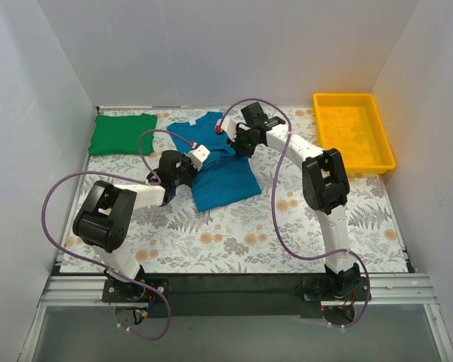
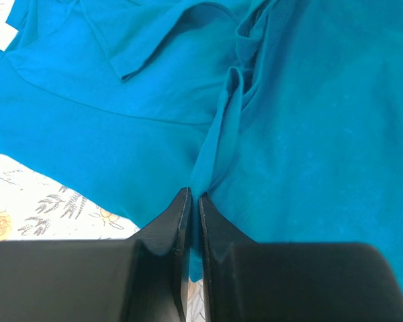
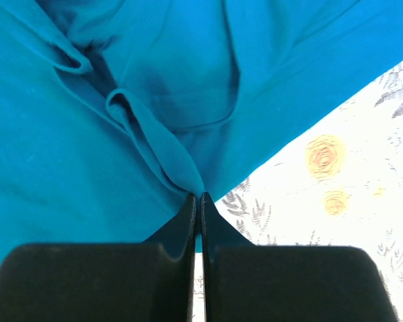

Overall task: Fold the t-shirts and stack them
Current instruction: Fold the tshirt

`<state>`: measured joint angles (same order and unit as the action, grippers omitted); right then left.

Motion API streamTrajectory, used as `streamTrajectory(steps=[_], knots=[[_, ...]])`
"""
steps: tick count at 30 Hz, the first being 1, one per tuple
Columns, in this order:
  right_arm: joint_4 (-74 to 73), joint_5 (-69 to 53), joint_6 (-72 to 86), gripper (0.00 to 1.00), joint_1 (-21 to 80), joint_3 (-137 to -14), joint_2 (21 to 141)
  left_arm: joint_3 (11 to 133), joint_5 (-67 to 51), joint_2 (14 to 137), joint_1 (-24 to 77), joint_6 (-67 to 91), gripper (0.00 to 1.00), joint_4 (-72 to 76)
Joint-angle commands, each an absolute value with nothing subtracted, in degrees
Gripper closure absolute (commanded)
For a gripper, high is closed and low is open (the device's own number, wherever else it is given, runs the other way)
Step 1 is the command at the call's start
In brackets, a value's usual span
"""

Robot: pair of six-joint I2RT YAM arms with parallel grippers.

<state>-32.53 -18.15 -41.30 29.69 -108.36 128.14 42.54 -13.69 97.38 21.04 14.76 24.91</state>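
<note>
Black rail (image 1: 234, 285), floral cloth (image 1: 234, 234), teal t-shirt (image 1: 223, 188), white walls (image 1: 226, 45)

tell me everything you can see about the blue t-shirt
The blue t-shirt is soft, plain teal cloth, short-sleeved, with a small white neck label. It lies mid-table on the floral tablecloth, rumpled, with overlapping folds up top and a flatter lower half. The left claw and right claw are each shut on a pinched ridge of its fabric, one from either side.
</note>
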Motion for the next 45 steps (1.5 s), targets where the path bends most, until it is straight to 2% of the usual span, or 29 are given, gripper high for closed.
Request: streamTrajectory(steps=[1,35,36,37,38,39,40,41,42,44,45], knots=[[-30.5,-17.9,-39.5,0.99,29.5,-112.0,129.5,45.2,-12.3,98.0,20.5,14.2,1.0,25.9],[-27.0,-16.3,-34.8,0.99,29.6,-118.9,135.8,46.4,-6.6,100.7,19.5,16.7,1.0,28.6],[-26.8,-16.3,-34.2,0.96,29.7,-119.2,136.1,46.7,-5.5,100.9,19.5,17.0,1.0,28.4],[-26.1,-16.3,-33.8,0.86,29.7,-119.3,136.2,46.9,-4.8,101.3,19.5,17.4,0.98,28.1],[-25.4,-15.6,-33.1,0.81,29.7,-119.3,136.1,47.2,-3.4,101.4,19.5,17.8,0.91,28.2],[-24.3,-14.5,-30.1,0.72,29.7,-119.0,136.1,47.3,-0.7,101.4,19.4,19.3,0.8,28.6],[-22.4,-13.4,-28.7,0.6,29.6,-119.1,136.1,47.0,1.5,100.6,19.4,19.9,0.54,29.1],[-21.5,-11.2,-27.4,0.57,29.5,-119.1,135.9,46.8,2.8,99.9,19.5,20.3,0.37,30.4],[-20.8,-9.4,-24.4,0.54,29.3,-119.1,135.1,45.5,3.9,98.7,19.5,20.7,0.29,31.3],[-20.2,-9.3,-23.3,0.48,28.0,-118.2,133.6,43.9,5.4,93.5,19.5,20.9,0.22,33.5],[-20.1,-11.0,-24.1,0.47,27.3,-116.9,130.8,43.1,4.4,91.3,19.4,20.8,0.22,33.4]])
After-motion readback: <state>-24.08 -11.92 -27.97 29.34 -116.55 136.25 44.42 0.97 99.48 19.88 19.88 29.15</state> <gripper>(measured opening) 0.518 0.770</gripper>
